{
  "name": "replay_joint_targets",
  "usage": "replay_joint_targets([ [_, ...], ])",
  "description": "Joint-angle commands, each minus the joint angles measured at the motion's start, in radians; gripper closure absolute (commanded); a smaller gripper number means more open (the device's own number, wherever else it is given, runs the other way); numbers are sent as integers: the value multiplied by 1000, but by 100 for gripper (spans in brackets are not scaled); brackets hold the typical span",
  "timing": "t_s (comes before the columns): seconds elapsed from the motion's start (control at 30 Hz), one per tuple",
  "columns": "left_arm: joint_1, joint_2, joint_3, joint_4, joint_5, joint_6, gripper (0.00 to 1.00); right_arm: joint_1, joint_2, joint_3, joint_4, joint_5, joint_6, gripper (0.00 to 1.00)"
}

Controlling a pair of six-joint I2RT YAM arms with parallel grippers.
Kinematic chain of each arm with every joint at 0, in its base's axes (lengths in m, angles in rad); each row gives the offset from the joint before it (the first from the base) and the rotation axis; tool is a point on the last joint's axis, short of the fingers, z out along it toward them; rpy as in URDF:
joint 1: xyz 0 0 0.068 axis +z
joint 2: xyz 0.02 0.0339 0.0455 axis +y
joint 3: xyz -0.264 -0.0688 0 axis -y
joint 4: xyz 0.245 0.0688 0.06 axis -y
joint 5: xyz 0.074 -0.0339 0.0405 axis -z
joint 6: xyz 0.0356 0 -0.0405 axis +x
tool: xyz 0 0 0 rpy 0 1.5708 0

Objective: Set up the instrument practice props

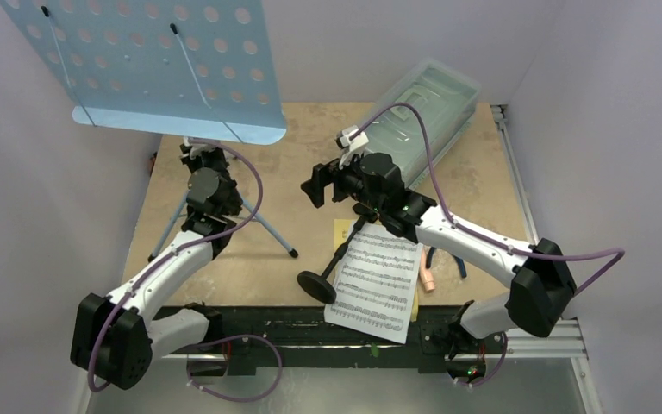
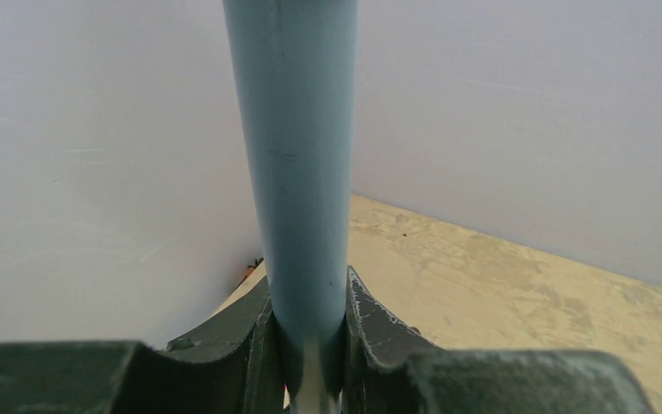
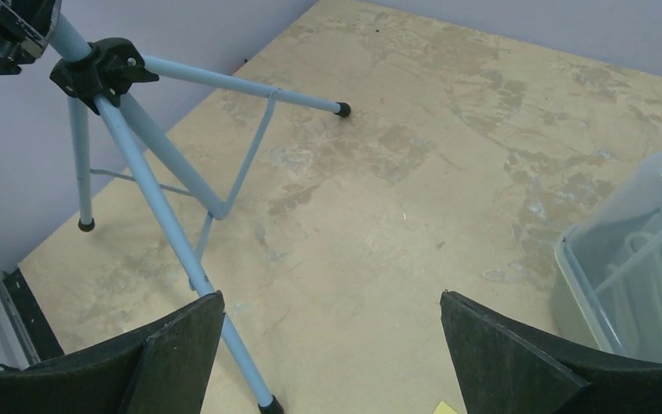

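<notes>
From above, the left gripper (image 1: 200, 153) clamps the pole of the light blue perforated tripod music stand (image 1: 138, 95) at the left, and the right arm (image 1: 465, 241) partly covers the white and yellow music sheets (image 1: 377, 285); in the left wrist view its fingers (image 2: 371, 315) press that pole; in the right wrist view the right gripper (image 3: 329, 302) is wide open and empty, near a clear lidded plastic box (image 3: 638, 259).

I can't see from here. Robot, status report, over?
Left gripper shut on music stand pole. Right gripper open, empty. Sheets, mic stand lying down front. Box at back, not blocking.
</notes>
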Motion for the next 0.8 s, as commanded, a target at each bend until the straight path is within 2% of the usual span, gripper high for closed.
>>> replay_joint_targets([
  [0.0,-33,45,61,394,-159,132,100,4,-66,-20,14,30,21,1],
  [0.13,-89,154,66,594,-271,230,100,4,-67,-29,-9,40,22,1],
  [0.23,-135,274,91,890,-357,401,100,5,-58,-22,-41,70,34,1],
  [0.3,-167,375,117,1090,-382,589,100,4,-49,-4,-79,86,44,1],
  [0.4,-214,413,149,1115,-428,657,100,1,-48,11,-136,88,50,1],
  [0.43,-230,402,128,1115,-430,644,94,-1,-53,10,-149,86,49,1],
  [0.5,-265,373,90,1094,-425,613,73,-3,-65,3,-183,88,46,1],
  [0.57,-288,346,62,1022,-430,579,52,-4,-82,-15,-201,90,44,1],
  [0.63,-303,315,36,938,-448,529,36,-6,-102,-36,-206,86,42,1],
  [0.7,-325,258,12,762,-439,432,27,-5,-117,-55,-209,81,41,1],
  [0.73,-332,213,6,618,-418,347,25,-6,-124,-63,-211,80,41,1],
  [0.77,-332,161,11,411,-383,217,14,-5,-129,-69,-213,79,41,1],
])
